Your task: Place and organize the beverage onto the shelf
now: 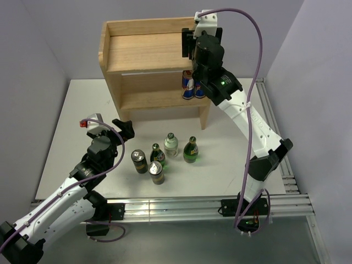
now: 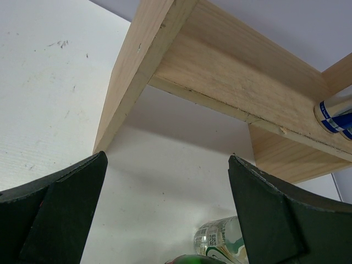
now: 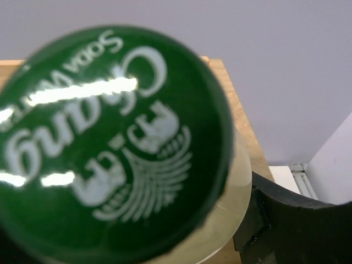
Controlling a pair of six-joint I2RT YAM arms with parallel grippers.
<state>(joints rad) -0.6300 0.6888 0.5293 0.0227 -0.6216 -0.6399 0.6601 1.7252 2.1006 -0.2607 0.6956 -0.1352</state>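
**Stock entry, near edge to far edge**

1. left gripper (image 1: pixel 114 126): well above the near-left part of the table (image 1: pixel 66 132). Jaws spread wide with nothing between them, facing the shelf.
2. Loose stock, all upright and close-set, mid-table toward the near edge:
   - near can (image 1: pixel 157 173), dark, closest to the edge
   - left can (image 1: pixel 139 161), same type
   - dark green bottle (image 1: pixel 158 154), just behind the near can
   - pale bottle (image 1: pixel 171 144), green cap
   - right green bottle (image 1: pixel 191 149), at the right of the group
3. shelf (image 1: pixel 113 60): light wood, two tiers, standing at the middle of the table's far edge. At the right end of the lower board stand the left blue can (image 1: pixel 188 85) and the right blue can (image 1: pixel 199 89), side by side.
4. right gripper (image 1: pixel 188 45): over the right end of the shelf's top board. Jaws pinch a soda-water bottle (image 3: pixel 110 143) just under its green cap. Whether the base rests on the board cannot be told.

**Status (judged):** two cans shelved, one bottle at the point of delivery but not released, and five items left on the table, so the task is under half done
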